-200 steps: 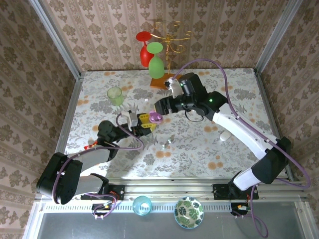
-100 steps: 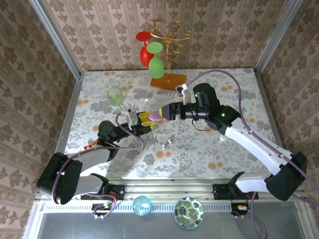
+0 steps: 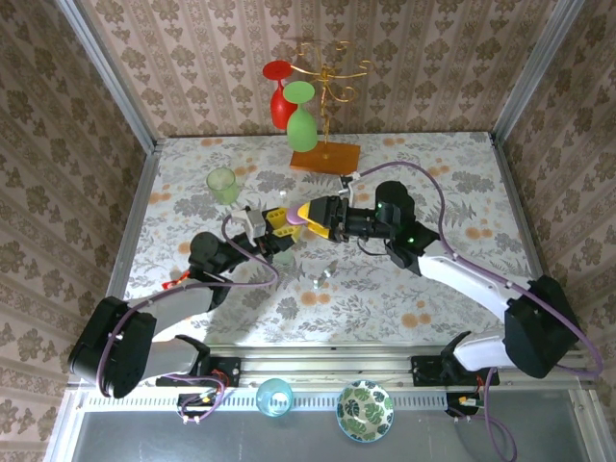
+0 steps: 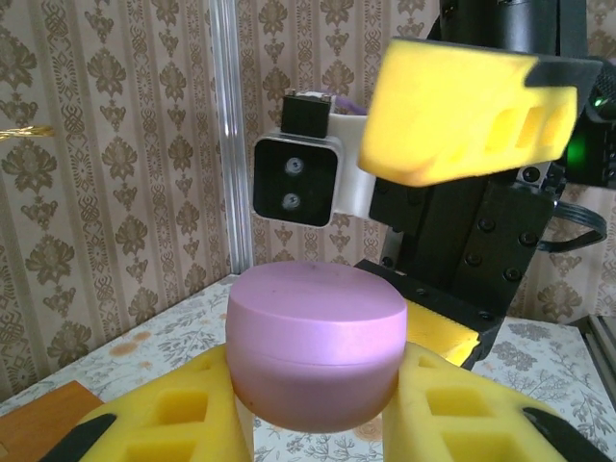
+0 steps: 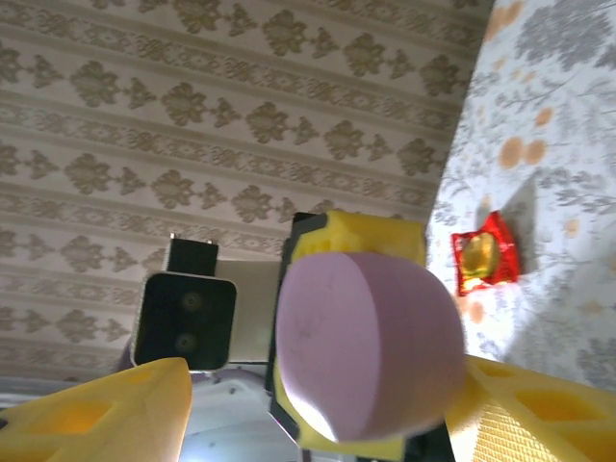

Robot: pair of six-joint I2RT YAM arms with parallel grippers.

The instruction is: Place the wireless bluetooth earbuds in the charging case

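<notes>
My left gripper point(image 3: 280, 232) is shut on a closed pink oval charging case point(image 3: 298, 224) and holds it above the table, lid up. In the left wrist view the case point(image 4: 316, 337) sits between my yellow fingers point(image 4: 164, 414). My right gripper point(image 3: 318, 214) is open and faces it, one finger point(image 4: 462, 115) above the case and the other point(image 4: 445, 334) below it. Seen from the right wrist, the case point(image 5: 371, 337) is close between the spread pads point(image 5: 96, 414). The earbuds are out of view.
A green cup point(image 3: 222, 185) stands at the back left. A gold rack with red and green glasses point(image 3: 302, 120) stands on an orange base point(image 3: 324, 157). A red wrapper point(image 3: 173, 282) and a small pale thing point(image 3: 322, 278) lie on the table.
The right gripper has turned. Its open fingers now lie around the case. The left gripper and case have hardly moved.
</notes>
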